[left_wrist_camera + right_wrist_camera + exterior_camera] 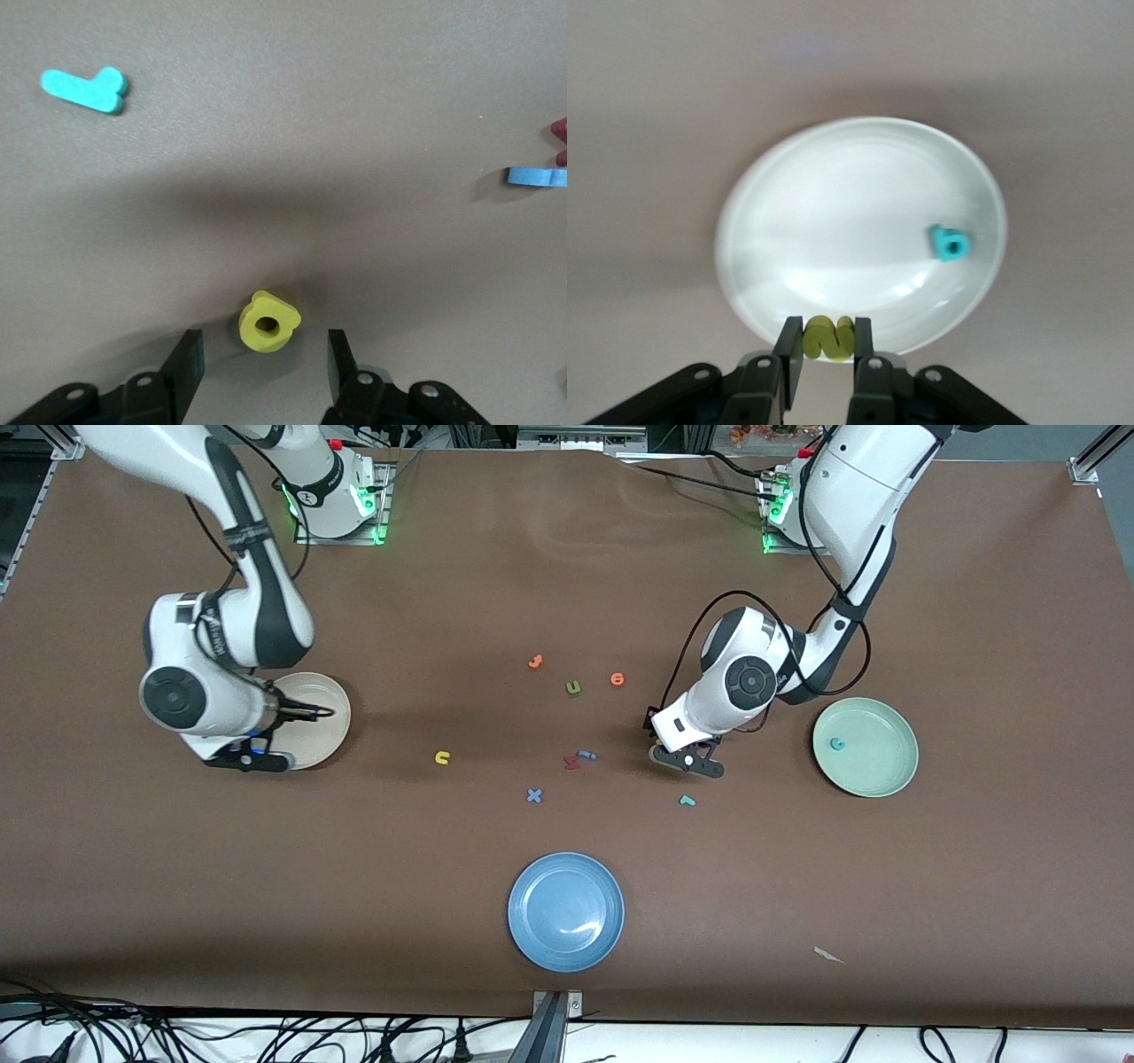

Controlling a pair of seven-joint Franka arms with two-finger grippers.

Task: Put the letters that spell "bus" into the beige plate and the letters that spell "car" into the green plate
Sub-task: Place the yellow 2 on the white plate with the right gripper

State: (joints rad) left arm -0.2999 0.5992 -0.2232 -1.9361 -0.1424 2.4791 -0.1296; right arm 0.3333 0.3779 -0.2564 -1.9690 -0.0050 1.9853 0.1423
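Blue plate (566, 911) idle. Right gripper (826, 341), over beige plate (833, 177), pinching yellow "s" (827, 338); "b" (949, 242) already inside. Needs releasing. Left gripper (262, 359), half-spread, straddling yellow "a" (268, 322); needs closing, then carrying to green plate (877, 766).

A brown mat covers the table (372, 886) from edge to edge, lit evenly from above, with soft shadows on it. Silver aluminium framing (551, 1029) shows at the table's corners and at its near edge. Black cables (266, 1036) trail over a white floor along that near edge.
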